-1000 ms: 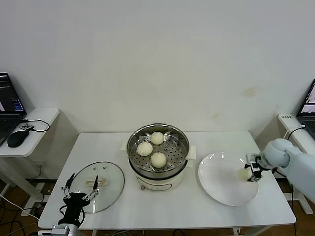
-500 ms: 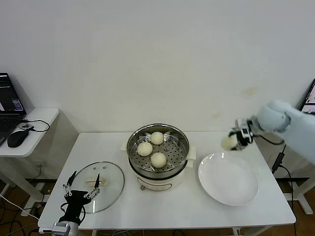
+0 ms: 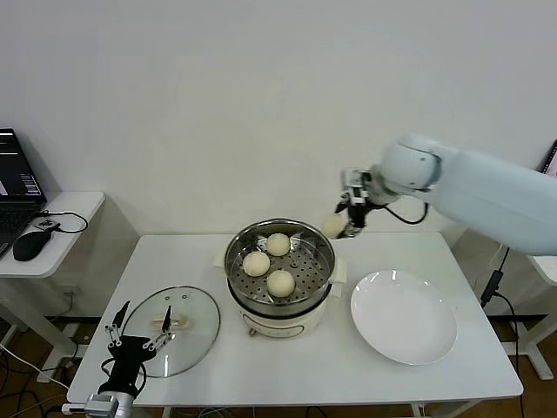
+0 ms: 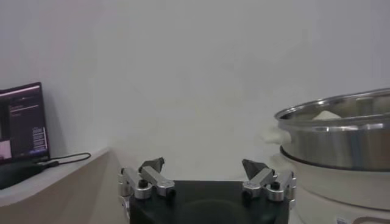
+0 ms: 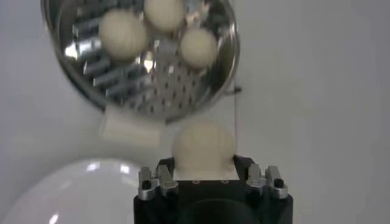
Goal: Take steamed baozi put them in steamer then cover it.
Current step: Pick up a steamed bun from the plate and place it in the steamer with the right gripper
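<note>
Baozi (image 3: 333,226) in transit: fourth bun, clamped in my right end effector (image 3: 345,221), hovering beside the steamer (image 3: 279,261) rim.
I am aiming it for the empty perforated patch, lowering before letting go; left end effector (image 3: 137,341) idling wide open.

Cream-white baozi (image 3: 279,282); shiny steel steamer (image 3: 279,261), its perforated floor dotted with holes; white plate (image 3: 404,317); white tabletop (image 3: 296,366).

A lab: bare white wall, white table (image 3: 218,366), laptop (image 3: 17,178) on side desk (image 3: 74,213).
</note>
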Robot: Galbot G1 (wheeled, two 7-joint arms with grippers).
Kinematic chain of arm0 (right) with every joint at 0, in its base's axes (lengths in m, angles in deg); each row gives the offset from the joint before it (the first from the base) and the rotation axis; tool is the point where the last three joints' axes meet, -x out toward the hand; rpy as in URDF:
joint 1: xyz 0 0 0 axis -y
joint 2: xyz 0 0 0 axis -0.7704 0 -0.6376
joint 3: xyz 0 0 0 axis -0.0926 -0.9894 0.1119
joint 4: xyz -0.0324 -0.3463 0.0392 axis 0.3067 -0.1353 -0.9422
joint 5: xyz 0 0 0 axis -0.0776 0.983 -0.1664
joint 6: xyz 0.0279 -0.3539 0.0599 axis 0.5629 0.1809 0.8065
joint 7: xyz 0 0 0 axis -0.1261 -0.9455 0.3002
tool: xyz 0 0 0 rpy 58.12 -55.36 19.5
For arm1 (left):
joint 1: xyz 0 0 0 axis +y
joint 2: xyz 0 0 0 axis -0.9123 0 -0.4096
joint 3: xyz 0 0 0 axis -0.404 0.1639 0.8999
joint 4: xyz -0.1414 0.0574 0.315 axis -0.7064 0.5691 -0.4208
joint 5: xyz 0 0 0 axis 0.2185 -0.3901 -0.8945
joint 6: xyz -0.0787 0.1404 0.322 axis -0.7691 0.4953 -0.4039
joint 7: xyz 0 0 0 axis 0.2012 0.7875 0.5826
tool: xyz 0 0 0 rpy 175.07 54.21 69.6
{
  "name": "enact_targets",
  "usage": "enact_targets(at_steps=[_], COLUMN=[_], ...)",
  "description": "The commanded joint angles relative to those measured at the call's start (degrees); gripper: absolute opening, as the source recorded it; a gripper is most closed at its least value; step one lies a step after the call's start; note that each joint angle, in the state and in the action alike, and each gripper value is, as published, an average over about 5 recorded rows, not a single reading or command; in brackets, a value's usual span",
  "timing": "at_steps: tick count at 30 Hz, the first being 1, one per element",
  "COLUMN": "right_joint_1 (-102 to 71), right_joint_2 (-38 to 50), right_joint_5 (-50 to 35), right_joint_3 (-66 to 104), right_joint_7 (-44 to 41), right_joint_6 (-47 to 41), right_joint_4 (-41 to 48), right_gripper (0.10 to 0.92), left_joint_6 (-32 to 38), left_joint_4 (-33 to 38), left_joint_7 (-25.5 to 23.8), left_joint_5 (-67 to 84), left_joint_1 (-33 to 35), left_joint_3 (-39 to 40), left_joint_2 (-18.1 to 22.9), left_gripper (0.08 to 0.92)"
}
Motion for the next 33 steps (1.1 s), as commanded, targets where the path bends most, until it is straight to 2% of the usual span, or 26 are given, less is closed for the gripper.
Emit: enact_targets(at_steps=[1,13,29,33], right_joint_1=[-4.75,-11.55,-13.11,-11.53], right_joint_2=[-10.68,-12.45,-11.79,-10.02], right_joint_5=[-3.61,2.12,3.07,2.06], right_joint_3=[-2.58,-0.81,1.33,2.56], right_joint_7=[4.09,4.12,5.63,5.6], right_joint_6=[-4.31,-3.6,-3.69,-3.96], right_joint_4=[4.44,8.45,8.53,6.45], right_gripper=[0.619,0.619,0.62,0.684], left_joint_6=[0.0,0.29,0.47,0.46], left_joint_4=[0.33,-0.3,-0.47,-0.5], left_joint_7=[0.02,0.04,0.06,0.05], left_joint_5=[0.02,0.08,0.08,0.11], left_joint_1=[0.06,-0.21,-0.33,-0.28], left_joint_3=[-0.29,-0.49,-0.66,-0.76], left_joint_2=[0.05,-0.04,-0.16,-0.21], left_gripper=[0.823,0.823,0.823,0.823])
